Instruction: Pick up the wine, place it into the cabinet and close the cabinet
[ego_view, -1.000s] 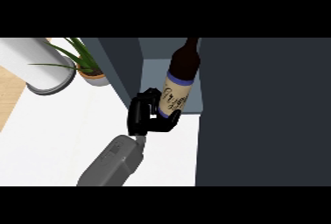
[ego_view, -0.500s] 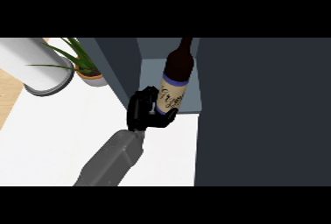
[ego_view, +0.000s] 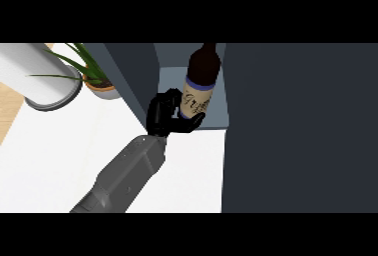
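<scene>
The wine bottle (ego_view: 201, 82), dark with a cream and purple label, is held slightly tilted inside the open cabinet (ego_view: 215, 118), above its pale floor. My left hand (ego_view: 164, 116) is at the bottle's left side, level with the label. Its fingers curl against the label and the thumb reaches under the bottle's lower part, so the hand is shut on the bottle. The grey forearm (ego_view: 129, 175) runs down to the lower left. My right hand does not show anywhere.
A large dark cabinet door (ego_view: 303, 125) fills the right side and hides what lies behind it. The cabinet's grey side wall (ego_view: 136, 75) is just left of my hand. A potted plant (ego_view: 100, 82) and a white cylinder (ego_view: 40, 80) stand on the white counter (ego_view: 59, 150) at the far left.
My left hand has carried the bottle further into the cabinet, away from me. The bottle is now a little more upright.
</scene>
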